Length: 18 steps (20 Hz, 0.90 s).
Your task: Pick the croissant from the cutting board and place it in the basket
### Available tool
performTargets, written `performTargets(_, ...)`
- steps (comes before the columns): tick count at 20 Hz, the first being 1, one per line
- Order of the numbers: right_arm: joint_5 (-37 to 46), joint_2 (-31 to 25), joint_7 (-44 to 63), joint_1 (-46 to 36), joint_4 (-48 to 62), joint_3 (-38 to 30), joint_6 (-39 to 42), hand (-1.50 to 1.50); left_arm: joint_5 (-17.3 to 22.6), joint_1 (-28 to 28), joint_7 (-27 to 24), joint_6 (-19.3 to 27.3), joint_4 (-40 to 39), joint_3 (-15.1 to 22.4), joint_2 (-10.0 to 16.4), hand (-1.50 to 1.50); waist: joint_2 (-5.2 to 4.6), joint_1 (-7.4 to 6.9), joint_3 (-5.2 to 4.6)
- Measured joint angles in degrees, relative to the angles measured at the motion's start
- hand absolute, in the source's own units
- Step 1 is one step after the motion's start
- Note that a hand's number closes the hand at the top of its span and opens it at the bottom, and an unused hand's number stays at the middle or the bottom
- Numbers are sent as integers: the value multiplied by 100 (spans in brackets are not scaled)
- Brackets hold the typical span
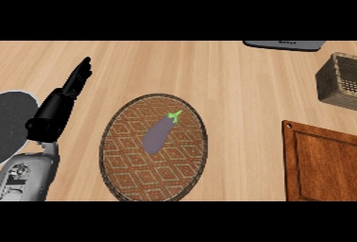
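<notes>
Fingers [82,71] straight and close together, the left hand [66,97] stands at the left of the counter [223,75], holding nothing. The cutting board [320,163] lies well apart at lower right, with the basket [339,82] above it. Where the croissant lies cannot be told. Between hand and board sits a round patterned mat [132,160] bearing an eggplant [159,134]. A grey object [284,45] shows at the top edge.
</notes>
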State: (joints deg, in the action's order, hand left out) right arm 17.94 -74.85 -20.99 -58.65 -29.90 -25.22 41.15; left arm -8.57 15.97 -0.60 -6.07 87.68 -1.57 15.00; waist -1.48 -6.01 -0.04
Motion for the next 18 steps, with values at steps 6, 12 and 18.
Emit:
performTargets(6, 183, 314, 550, -850, 141, 533, 355, 150, -5, 15, 109, 19, 49, 3, -35, 0, 18, 44, -2)
performTargets(12, 522, 666, 800, -1339, 318, 1091, 582, 150, -37, 33, 49, 66, -41, -70, -21, 0, 19, 151, 1)
performTargets(18, 1159, 821, 652, -1394, 254, 1787, 466, 150, -23, -40, 33, 65, -5, -117, -12, 0, 22, 218, 9)
